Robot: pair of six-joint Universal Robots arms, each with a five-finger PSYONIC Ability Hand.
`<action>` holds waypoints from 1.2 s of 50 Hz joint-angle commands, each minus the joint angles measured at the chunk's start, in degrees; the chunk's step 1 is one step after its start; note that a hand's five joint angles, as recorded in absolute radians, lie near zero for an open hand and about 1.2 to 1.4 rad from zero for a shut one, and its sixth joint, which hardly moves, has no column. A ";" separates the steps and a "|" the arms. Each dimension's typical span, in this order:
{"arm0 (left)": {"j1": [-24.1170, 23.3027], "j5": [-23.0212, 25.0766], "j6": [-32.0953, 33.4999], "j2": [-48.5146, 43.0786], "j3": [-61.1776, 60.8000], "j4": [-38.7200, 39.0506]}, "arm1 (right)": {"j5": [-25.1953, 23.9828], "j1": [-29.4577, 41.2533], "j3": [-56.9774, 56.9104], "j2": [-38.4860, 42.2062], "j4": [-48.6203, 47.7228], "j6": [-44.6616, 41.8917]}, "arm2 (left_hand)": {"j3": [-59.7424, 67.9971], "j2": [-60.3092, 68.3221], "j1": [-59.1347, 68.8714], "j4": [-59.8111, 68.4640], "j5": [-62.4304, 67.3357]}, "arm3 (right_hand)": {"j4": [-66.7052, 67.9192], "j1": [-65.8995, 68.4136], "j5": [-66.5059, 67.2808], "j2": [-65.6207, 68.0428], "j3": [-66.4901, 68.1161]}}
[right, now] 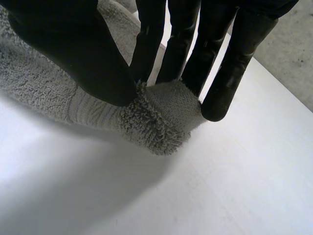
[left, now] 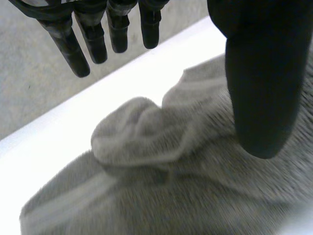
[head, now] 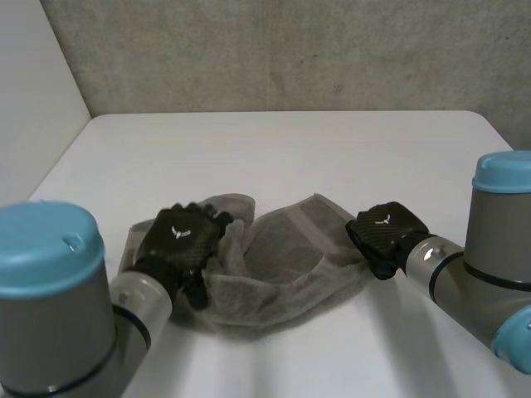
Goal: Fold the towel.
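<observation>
In the head view the back of the left hand (head: pixel 181 240) covers its own fingers and the cloth under it, and the left arm (head: pixel 50 307) cuts off the towel's (head: pixel 282 265) near left edge. The right hand (head: pixel 386 225) also shows only its back there, with its fingertips tucked out of sight at the towel's right end.

The towel, grey and rumpled, lies on the white table (head: pixel 290 149) between the two hands, with one flap raised along its far side.

In the right wrist view, the right hand (right: pixel 73 44) pinches a corner of the towel (right: pixel 161 117) between its thumb and fingers. The corner is bunched into a small roll, lifted just off the table (right: pixel 220 186).

In the left wrist view, the left hand (left: pixel 261 73) has its fingers (left: pixel 68 44) straight and spread, holding nothing. They hang above a puckered fold of the towel (left: pixel 146 142) near its left edge, with bare table (left: pixel 49 137) beyond. The thumb reaches lower over the cloth and may be touching it, but the angle does not settle that.
</observation>
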 commanded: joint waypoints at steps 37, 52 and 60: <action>11.07 26.88 10.43 -16.20 7.64 5.09 | -1.96 -5.85 2.07 -0.83 -3.86 -0.09 | 67.80 67.60 67.53 67.82 67.64 | 11.80 26.11 14.19 13.20 11.93; 13.79 22.92 9.27 -1.79 7.47 1.85 | -1.26 -5.14 -4.00 -7.68 13.59 -11.66 | 67.80 67.60 67.53 67.82 67.64 | 11.80 26.11 14.19 13.20 11.93; 13.17 20.90 13.22 2.34 7.91 -4.92 | -1.08 -4.27 -10.22 -6.28 15.58 -14.61 | 67.80 67.60 67.53 67.82 67.64 | 11.80 26.11 14.19 13.20 11.93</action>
